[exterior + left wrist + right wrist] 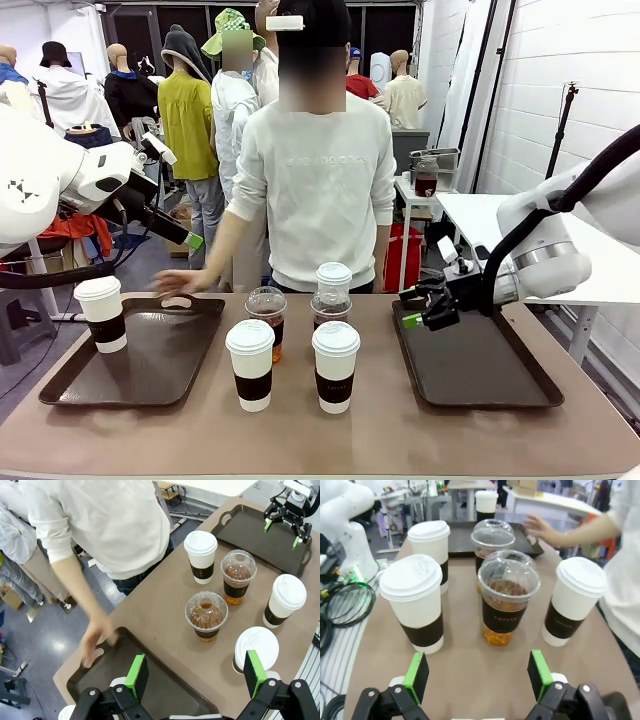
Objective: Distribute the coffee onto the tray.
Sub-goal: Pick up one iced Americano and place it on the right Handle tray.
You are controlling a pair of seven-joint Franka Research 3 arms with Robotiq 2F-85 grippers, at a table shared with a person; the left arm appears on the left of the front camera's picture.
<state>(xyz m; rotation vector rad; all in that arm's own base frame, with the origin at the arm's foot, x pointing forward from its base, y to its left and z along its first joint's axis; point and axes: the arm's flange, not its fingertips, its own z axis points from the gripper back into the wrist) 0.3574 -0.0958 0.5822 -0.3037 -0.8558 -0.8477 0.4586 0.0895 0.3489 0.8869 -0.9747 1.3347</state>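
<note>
Sharing out the coffee: one cup placed, five to go

One white cup (101, 312) stands at the left side of the left tray (190, 345), and the right tray (480, 365) holds nothing. On the table (400, 440) between the trays stand three more white cups (250, 365) and two iced coffees (266, 318). I judge the job barely begun, with the next pick not yet started.

Both pincers are spread wide and carry nothing. The left gripper (195, 676) hangs high over the left tray, where a person's hand (97, 640) is at the far rim by the handle slot. The right gripper (478, 675) sits low at the right tray's inner edge, aimed at the cluster, with the nearer iced coffee (509, 605) almost straight ahead of its fingers.

The likely next move is for the right gripper to advance around that cup's sleeve, below the dome, lift it and carry it back to the right tray. White cups stand near on both sides, so the approach must stay narrow. Clear plastic should yield, so a gentle squeeze is wise.

The left wrist view, looking down, separates the far white cup (200, 555) from the iced coffee before it; in the front view these two overlap. The front view sets both trays side by side.
</note>
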